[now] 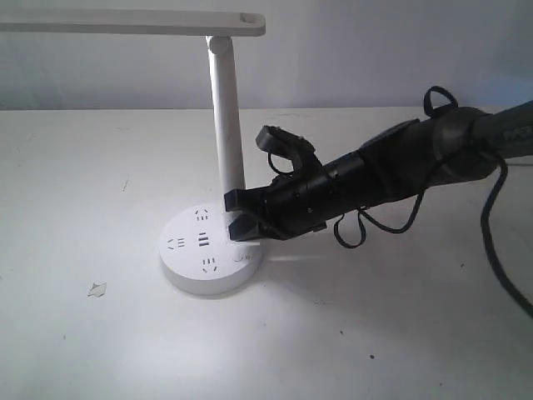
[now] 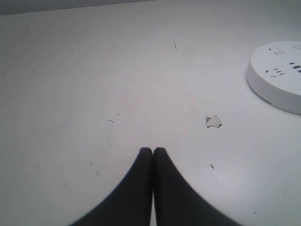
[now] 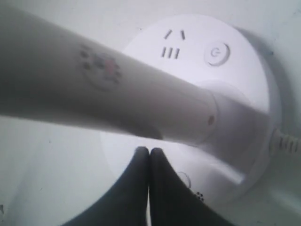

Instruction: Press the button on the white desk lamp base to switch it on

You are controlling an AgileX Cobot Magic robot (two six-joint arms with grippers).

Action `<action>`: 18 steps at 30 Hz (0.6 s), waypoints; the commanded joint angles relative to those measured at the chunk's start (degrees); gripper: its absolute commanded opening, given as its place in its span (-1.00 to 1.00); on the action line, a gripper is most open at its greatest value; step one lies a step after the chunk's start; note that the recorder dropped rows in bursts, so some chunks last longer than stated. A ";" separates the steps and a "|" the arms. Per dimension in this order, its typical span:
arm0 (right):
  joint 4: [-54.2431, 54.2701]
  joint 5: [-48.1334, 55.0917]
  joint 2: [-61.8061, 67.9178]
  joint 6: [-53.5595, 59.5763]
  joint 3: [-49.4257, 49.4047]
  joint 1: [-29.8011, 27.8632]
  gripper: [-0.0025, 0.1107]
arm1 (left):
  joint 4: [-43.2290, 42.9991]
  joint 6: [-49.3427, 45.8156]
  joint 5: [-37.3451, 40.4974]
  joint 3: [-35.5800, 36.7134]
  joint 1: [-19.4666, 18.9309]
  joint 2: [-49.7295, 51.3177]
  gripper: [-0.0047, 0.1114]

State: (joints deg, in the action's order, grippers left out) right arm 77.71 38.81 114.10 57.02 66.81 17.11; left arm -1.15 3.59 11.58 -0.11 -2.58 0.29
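Observation:
The white desk lamp base [image 1: 187,271] is a round disc with dark socket slots, and its white stem [image 1: 226,125] rises at the right. My right gripper [image 1: 239,223] is shut with nothing in it. Its tips sit low over the base's right side, just in front of the stem's foot. In the right wrist view the gripper [image 3: 149,150] points across the base [image 3: 141,52] under the stem [image 3: 94,80]. The button [image 3: 185,178], a faint ring, is half hidden by one finger, and it also shows as a small mark [image 1: 244,257]. My left gripper [image 2: 153,149] is shut over bare table, well away from the base [image 2: 277,89].
A second round control with a power mark [image 3: 217,53] sits across the base beside a socket [image 3: 171,43]. The cord [image 3: 288,142] leaves the base behind the stem. The lamp head [image 1: 133,22] spans the top left. A small scrap [image 1: 97,289] [image 2: 213,121] lies on the table.

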 commanded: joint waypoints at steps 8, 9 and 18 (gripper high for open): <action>-10.74 -2.40 -16.50 -0.62 -3.31 -0.15 -0.96 | 0.26 0.00 -0.04 0.11 -0.14 0.27 -0.92; -11.71 -4.75 -19.89 -0.62 -5.13 -0.15 -0.96 | 0.26 0.00 -0.04 0.11 -0.14 0.27 -0.92; -23.34 -26.51 -58.03 -0.85 -25.52 -0.15 -0.96 | 0.26 0.00 -0.04 0.11 -0.14 0.27 -0.92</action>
State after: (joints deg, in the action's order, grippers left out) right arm 56.99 17.09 65.43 56.54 46.70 17.11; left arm -1.15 3.59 11.58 -0.11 -2.58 0.29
